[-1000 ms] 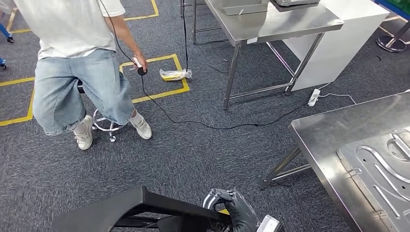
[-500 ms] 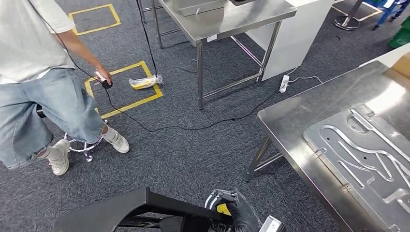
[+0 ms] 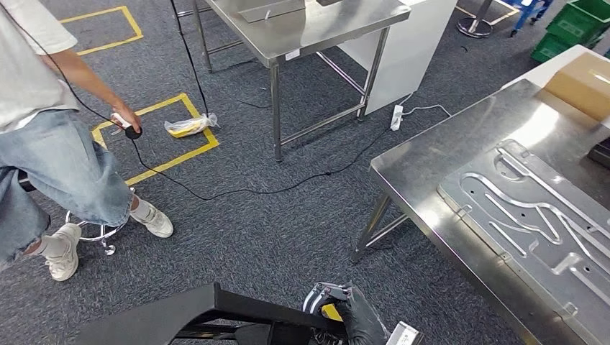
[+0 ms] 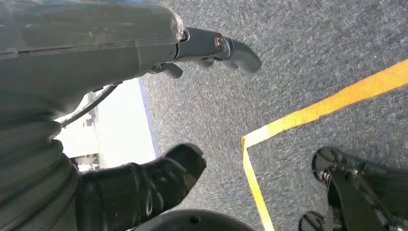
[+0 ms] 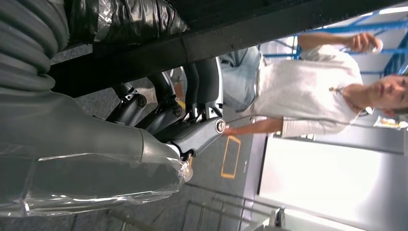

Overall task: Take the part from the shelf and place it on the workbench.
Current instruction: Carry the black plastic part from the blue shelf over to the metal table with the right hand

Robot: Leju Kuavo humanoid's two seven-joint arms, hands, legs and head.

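Workbench [image 3: 424, 169] now sits fuller in head view than half a sec ago: whole scene has slid left, so the camera/robot is turning right toward it, not the things moving. More of the steel top shows, w/ a stamped metal panel [image 3: 536, 215] lying flat on it and a cardboard box [image 3: 586, 83] at the far corner. Person [image 3: 50, 144] on a stool has drifted to the left edge, holding a small controller [image 3: 124, 123] on a cable.

Part [image 3: 208, 309], a black bar-shaped frame piece, stays low in front of the robot's body, same spot in the picture as before, so it travels with the robot. Right hand [image 3: 352, 313] is clenched on its end; right wrist view shows the fingers [image 5: 166, 103] wrapped round the black bar [image 5: 231, 38]. Left hand [image 4: 192, 48] hangs over the carpet by a yellow floor tape [image 4: 308, 115], fingers apart, grasping nothing.

Meaning, as a judgement: pickup from shelf is done, carry phase underway, roughly mid-task. Part is well apart from the bench still. Next calls for closing on the bench edge, lifting the part above table height, and setting down on bare steel beside the panel. Risk: the long part clipping the table edge or leg during the turn.
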